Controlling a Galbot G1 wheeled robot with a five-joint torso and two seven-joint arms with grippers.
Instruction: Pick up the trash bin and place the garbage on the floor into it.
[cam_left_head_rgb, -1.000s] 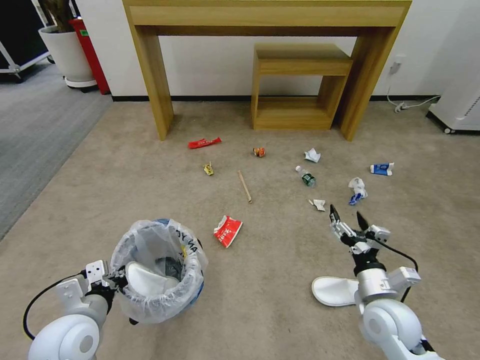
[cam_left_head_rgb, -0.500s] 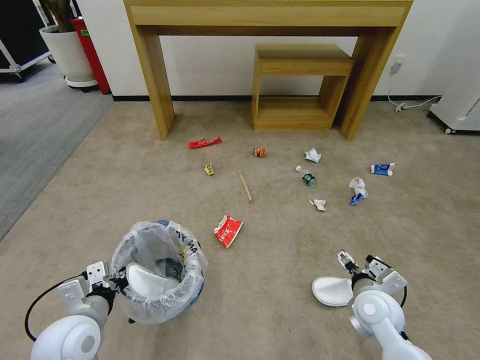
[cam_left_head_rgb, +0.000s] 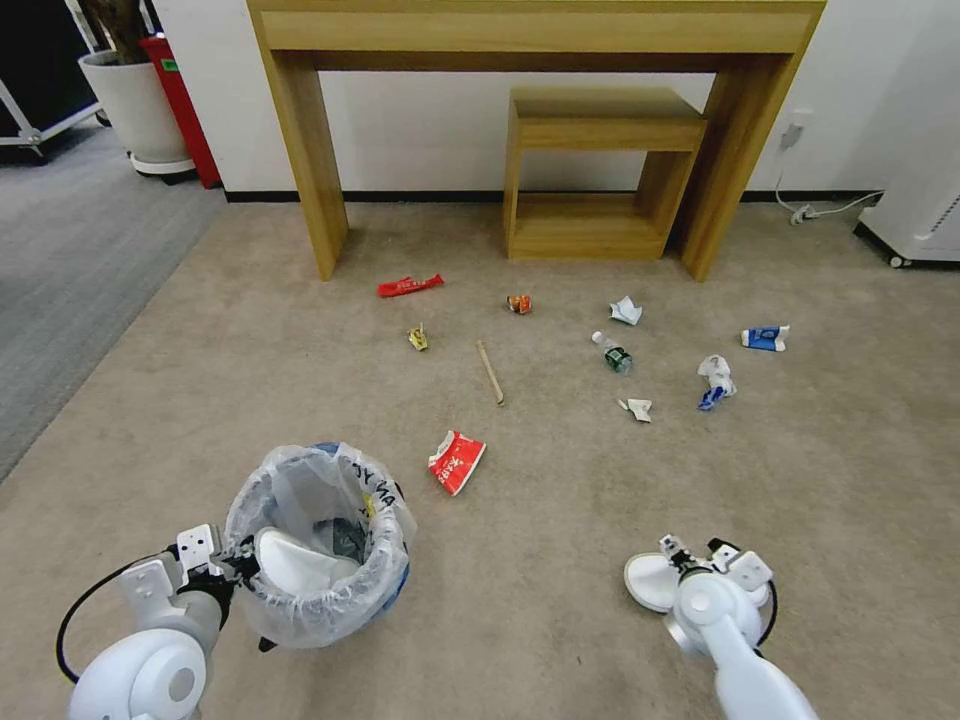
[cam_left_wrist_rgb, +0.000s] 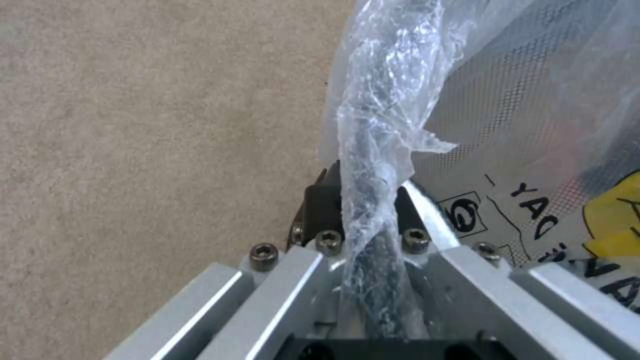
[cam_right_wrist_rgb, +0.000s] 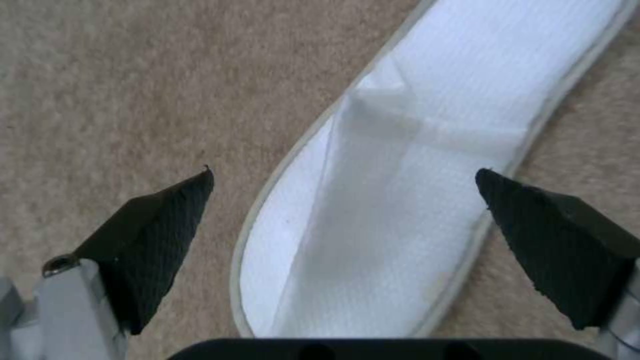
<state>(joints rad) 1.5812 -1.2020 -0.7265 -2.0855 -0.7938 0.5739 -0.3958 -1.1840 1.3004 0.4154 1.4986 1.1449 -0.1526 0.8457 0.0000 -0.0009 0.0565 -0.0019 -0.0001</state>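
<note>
The blue trash bin (cam_left_head_rgb: 392, 585), lined with a crinkly lettered bag, stands on the tan floor (cam_left_head_rgb: 540, 620) at my near left, with a white slipper (cam_left_head_rgb: 295, 565) inside it. My left gripper (cam_left_head_rgb: 236, 566) is shut on its bagged rim (cam_left_wrist_rgb: 373, 165). My right gripper (cam_left_head_rgb: 698, 553) points down, open, with its fingertips (cam_right_wrist_rgb: 167, 220) either side of a second white slipper (cam_right_wrist_rgb: 413, 150) lying on the carpet. The garbage lies ahead: a red wrapper (cam_left_head_rgb: 455, 462), a wooden stick (cam_left_head_rgb: 489, 372), a green-labelled bottle (cam_left_head_rgb: 612, 354), crumpled paper (cam_left_head_rgb: 625, 310) and blue-white packets (cam_left_head_rgb: 764, 338).
A wooden desk (cam_left_head_rgb: 300, 150) with a low shelf unit (cam_left_head_rgb: 590, 170) under it stands against the far wall. A plant pot (cam_left_head_rgb: 130, 100) and grey carpet (cam_left_head_rgb: 70, 250) are at the left. At the right are a white appliance (cam_left_head_rgb: 920, 220) and a cable (cam_left_head_rgb: 810, 212).
My right arm has pulled back toward me and dropped, and its open gripper now hangs over the white slipper. The left gripper still holds the bin rim in the same place.
</note>
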